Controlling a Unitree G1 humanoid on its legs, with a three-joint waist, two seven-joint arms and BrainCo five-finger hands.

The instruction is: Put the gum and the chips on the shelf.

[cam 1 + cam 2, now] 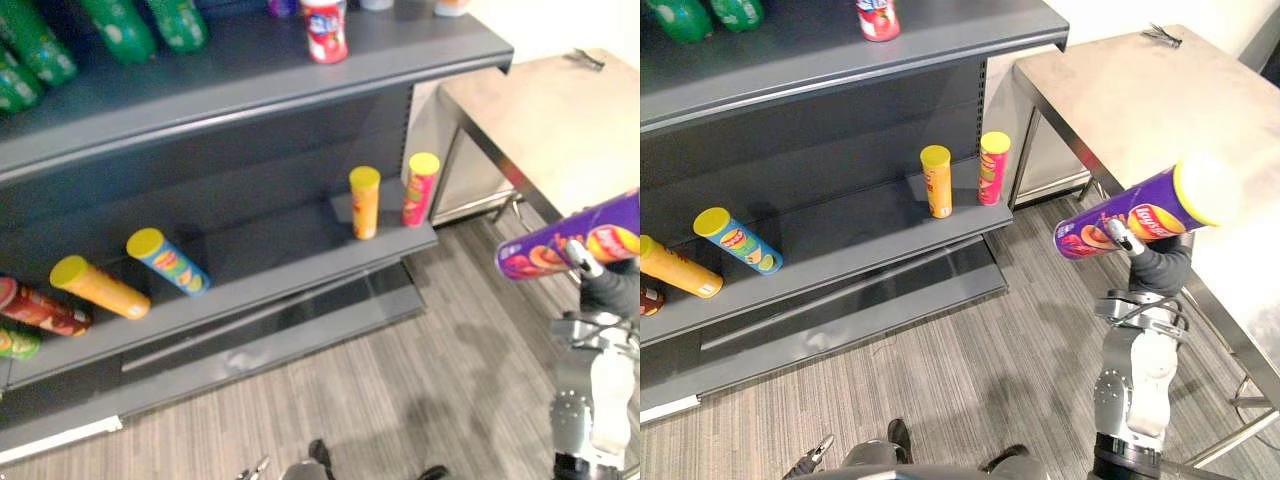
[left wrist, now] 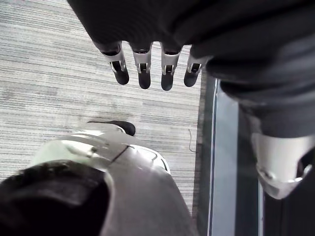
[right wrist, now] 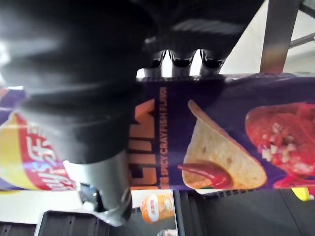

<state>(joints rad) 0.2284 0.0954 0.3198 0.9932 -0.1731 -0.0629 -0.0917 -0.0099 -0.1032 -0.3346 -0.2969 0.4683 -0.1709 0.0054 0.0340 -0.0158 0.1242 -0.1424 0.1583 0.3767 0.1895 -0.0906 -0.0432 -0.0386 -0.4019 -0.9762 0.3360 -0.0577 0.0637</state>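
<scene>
Left hand (image 2: 147,64) hangs low over the striped floor (image 2: 59,73), fingers straight and slightly apart, nothing in it. Right hand (image 1: 1155,265) is raised beside the metal table (image 1: 1120,90), fingers and thumb clamped round the middle of the purple chips can (image 1: 1135,215). The can lies nearly level across the hand, pale lid toward the table, base toward the shelf. Assessed step: chips in carry, not yet placed. The can is well apart from the middle shelf board (image 1: 870,225), where a yellow can (image 1: 936,180) and a pink can (image 1: 993,168) stand upright near the board's end. Next move, as judged: reach across to bare board beside them, turn the can upright, release. Gum cannot be identified.
</scene>
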